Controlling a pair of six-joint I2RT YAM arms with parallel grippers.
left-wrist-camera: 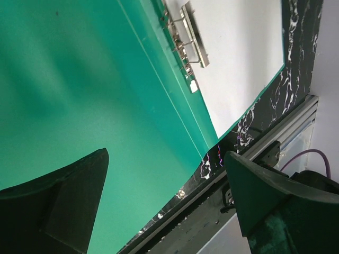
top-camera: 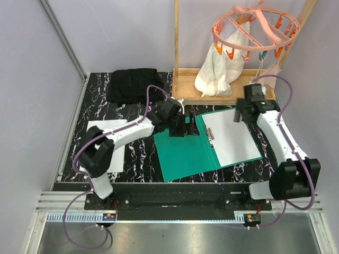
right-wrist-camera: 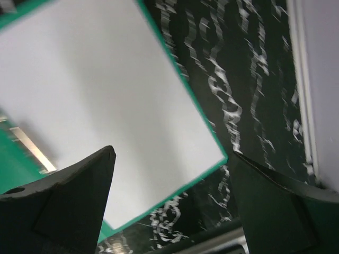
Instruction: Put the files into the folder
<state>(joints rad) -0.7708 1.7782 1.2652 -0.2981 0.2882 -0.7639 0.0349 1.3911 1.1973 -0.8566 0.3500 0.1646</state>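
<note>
The teal-green folder (top-camera: 183, 153) lies open in the middle of the table, its metal clip (left-wrist-camera: 188, 39) along the spine. One white file (top-camera: 231, 138) lies flat on the folder's right half. A second file (top-camera: 103, 138) lies on the table at the left, partly under the left arm. My left gripper (top-camera: 188, 127) hovers open over the folder's left half near the spine, and the left wrist view shows green folder (left-wrist-camera: 79, 79) between its fingers (left-wrist-camera: 69, 201). My right gripper (top-camera: 240, 114) is open above the far corner of the file (right-wrist-camera: 106, 100) in the folder, holding nothing.
A folded black cloth (top-camera: 132, 84) lies at the back left. A wooden frame (top-camera: 185, 90) at the back right carries a pink peg hanger (top-camera: 254, 29) with a white cloth (top-camera: 220, 71) hanging from it. A metal rail (left-wrist-camera: 249, 153) runs along the table's near edge.
</note>
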